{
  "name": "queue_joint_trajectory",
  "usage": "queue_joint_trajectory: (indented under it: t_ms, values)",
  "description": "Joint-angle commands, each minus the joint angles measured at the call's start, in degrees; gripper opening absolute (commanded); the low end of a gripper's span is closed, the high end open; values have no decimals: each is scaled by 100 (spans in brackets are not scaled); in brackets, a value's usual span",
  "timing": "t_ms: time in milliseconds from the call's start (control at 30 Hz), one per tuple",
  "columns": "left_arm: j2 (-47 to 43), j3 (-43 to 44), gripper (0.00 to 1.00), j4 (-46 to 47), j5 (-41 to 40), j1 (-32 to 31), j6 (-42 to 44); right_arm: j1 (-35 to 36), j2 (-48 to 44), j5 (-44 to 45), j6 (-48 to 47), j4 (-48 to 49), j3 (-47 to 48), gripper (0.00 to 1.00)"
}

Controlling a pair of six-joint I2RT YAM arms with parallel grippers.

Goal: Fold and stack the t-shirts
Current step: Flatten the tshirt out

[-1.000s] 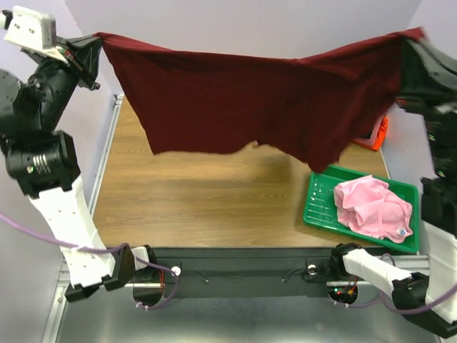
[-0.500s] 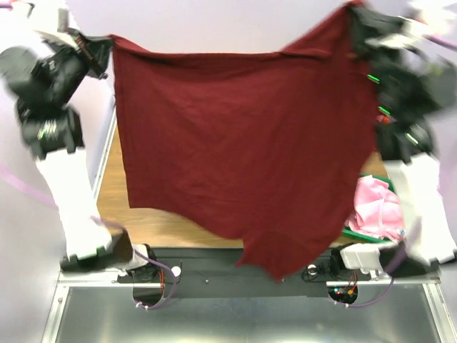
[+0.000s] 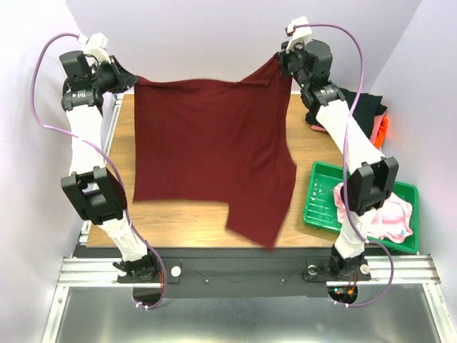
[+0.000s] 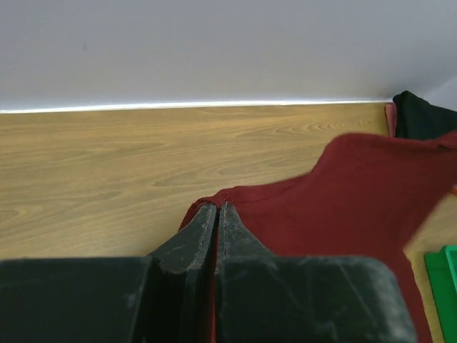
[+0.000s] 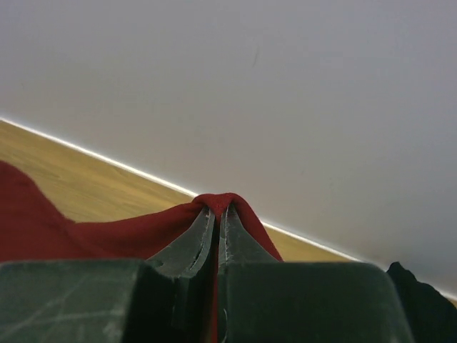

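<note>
At 10 o'clock, left gripper (image 3: 131,80) pinches the maroon t-shirt (image 3: 214,150) corner between closed fingers (image 4: 202,230); at 1 o'clock, right gripper (image 3: 282,58) clamps the opposite corner

Top view: the maroon t-shirt (image 3: 207,150) hangs spread above the table (image 3: 178,218) and hides most of its middle. The shirt's lowest corner is blurred. The right arm (image 3: 353,143) crosses the green tray (image 3: 318,193) and covers the left part of the pink t-shirt (image 3: 393,218). The black t-shirt (image 3: 365,107) and the orange t-shirt (image 3: 383,132) show only in part behind that arm.

Left wrist view: the body of the left gripper (image 4: 218,209) conceals the cloth below the pinched edge. The tray and the black t-shirt are cut off at the right edge.

Right wrist view: the body of the right gripper (image 5: 217,212) hides the cloth below its fingers. The maroon t-shirt runs off the left edge.
</note>
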Motion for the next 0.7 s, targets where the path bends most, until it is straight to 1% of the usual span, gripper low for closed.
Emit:
queue_joint_trajectory:
  t_ms: [0, 67, 133, 233, 267, 367, 400, 500, 600, 667]
  values:
    - [-175, 646, 0, 338, 306, -10, 109, -11, -453, -18, 117, 696, 685, 0]
    - [-219, 735, 0, 277, 298, -10, 153, -11, -620, -18, 82, 687, 589, 0]
    - [-385, 752, 0, 250, 201, -2, 188, -11, -813, -203, 56, 687, 466, 0]
    - [-649, 770, 0, 215, 175, -10, 215, -11, -1287, -256, 29, 669, 176, 0]
    - [-728, 787, 0, 206, 192, -10, 188, -11, -1610, -334, 29, 661, 10, 0]
    - [-1088, 796, 0, 250, 201, -10, 144, -11, -2113, -553, 47, 608, -202, 0]
    - [-1298, 796, 0, 294, 184, -2, 92, -11, -2463, -615, 64, 564, -290, 0]
    - [-1651, 805, 0, 390, 183, 25, 47, -11, -2939, -862, 47, 476, -343, 0]
    - [-2046, 884, 0, 391, -36, 138, 65, -11, -3458, -950, -59, 379, -352, 0]
    - [-2161, 1182, 0, 181, -19, 262, 126, -11, -3775, -1020, -50, 169, -317, 0]
